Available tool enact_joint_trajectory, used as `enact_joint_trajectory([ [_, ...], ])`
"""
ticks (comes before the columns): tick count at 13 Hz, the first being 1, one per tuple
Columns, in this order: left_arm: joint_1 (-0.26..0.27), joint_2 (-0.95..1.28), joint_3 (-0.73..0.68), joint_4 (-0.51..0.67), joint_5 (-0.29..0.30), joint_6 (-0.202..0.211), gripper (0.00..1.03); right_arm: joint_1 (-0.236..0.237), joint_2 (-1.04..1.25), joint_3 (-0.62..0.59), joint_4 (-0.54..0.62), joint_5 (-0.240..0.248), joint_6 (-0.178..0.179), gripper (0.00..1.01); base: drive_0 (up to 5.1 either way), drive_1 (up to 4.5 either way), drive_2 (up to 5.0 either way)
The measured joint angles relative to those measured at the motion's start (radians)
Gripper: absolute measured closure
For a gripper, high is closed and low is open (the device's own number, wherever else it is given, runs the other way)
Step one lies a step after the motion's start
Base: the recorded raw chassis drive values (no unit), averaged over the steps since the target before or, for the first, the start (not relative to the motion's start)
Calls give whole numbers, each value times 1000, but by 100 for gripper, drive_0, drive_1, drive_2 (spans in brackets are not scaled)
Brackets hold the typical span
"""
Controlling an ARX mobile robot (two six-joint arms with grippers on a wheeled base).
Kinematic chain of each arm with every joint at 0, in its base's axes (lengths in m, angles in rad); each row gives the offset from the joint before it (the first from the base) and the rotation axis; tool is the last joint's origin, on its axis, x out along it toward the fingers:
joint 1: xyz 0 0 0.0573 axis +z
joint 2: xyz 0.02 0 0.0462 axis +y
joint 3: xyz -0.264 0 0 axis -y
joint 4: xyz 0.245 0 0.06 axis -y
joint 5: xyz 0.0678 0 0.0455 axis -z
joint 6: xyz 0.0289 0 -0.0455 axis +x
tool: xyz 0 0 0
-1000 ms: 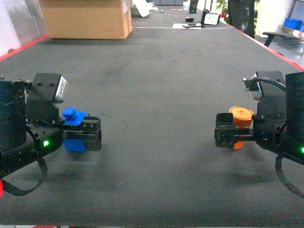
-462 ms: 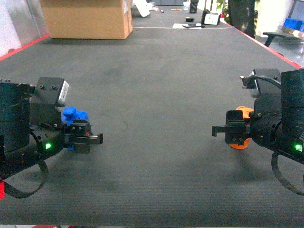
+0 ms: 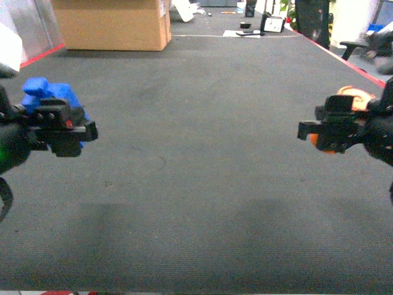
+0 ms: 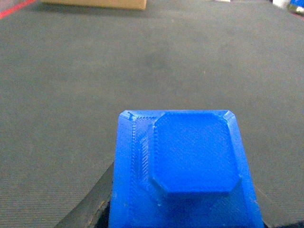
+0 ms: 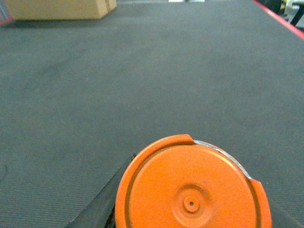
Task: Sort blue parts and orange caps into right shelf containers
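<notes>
Lifted since the earlier frames: both arms raised and drawn outward toward the edges of the head view. Left pincer (image 3: 78, 132) clamped on a bright blue lumpy plastic part (image 3: 50, 93), octagonal boss on top in the left wrist view (image 4: 192, 152). Right pincer (image 3: 310, 130) closed on a small orange round cap (image 3: 355, 97), lid with a centre dimple (image 5: 192, 190); no readable printing visible. Both held clear above the dark grey ribbed desk (image 3: 202, 172), edged in red. Tan cardboard box (image 3: 110, 23) at the far end, blurred clutter beyond.
</notes>
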Motion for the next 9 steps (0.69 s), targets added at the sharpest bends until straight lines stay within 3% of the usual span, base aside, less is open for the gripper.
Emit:
enact_joint_trajectory([
  [2,-13,-243,-141,51,-54,20,59,21,-226,-178,58,34,-44,56,0,0,0],
  [4,8,-582,-294,-67,-120,24,59,20,-582,-329,-20,80,-71,56,0,0,0],
  [7,-29,-864,-336,-259,-137,37,59,46,-838,-395,-127,112,-114,56,0,0,0],
  [9,-42,-901,-338,-272,-124,38,59,46,-861,-398,-134,112,-142,56,0,0,0],
])
